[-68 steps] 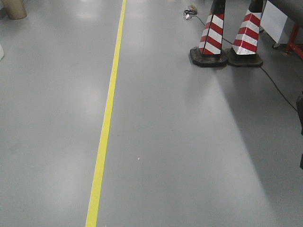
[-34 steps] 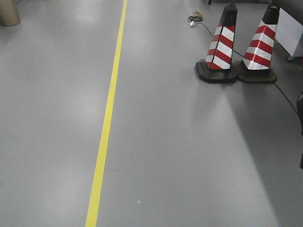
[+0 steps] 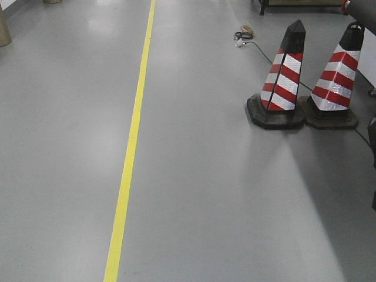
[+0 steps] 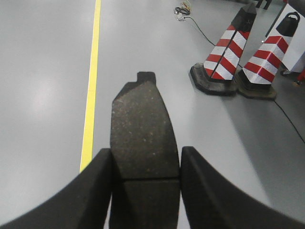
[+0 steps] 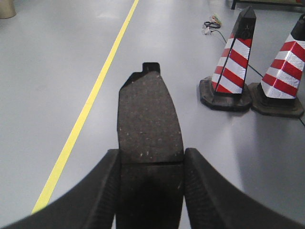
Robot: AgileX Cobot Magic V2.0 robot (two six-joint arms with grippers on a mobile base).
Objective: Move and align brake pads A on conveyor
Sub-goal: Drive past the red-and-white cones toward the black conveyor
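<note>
Brake pads A (image 4: 143, 129), one apiece, pinched tight in the left gripper (image 4: 145, 151) and right gripper (image 5: 152, 151), above grey floor (image 3: 235, 205).

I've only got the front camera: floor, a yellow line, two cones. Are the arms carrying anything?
Observer: Yes. The left gripper is shut on a brake pad, which sticks out forward past the fingertips.
Operator: And the right one?
Observer: The right gripper is shut on a second pad, held the same way.
Operator: Does either wrist camera show the conveyor?
Observer: No. Beyond the pads, both show only the floor, the line and the cones.
</note>
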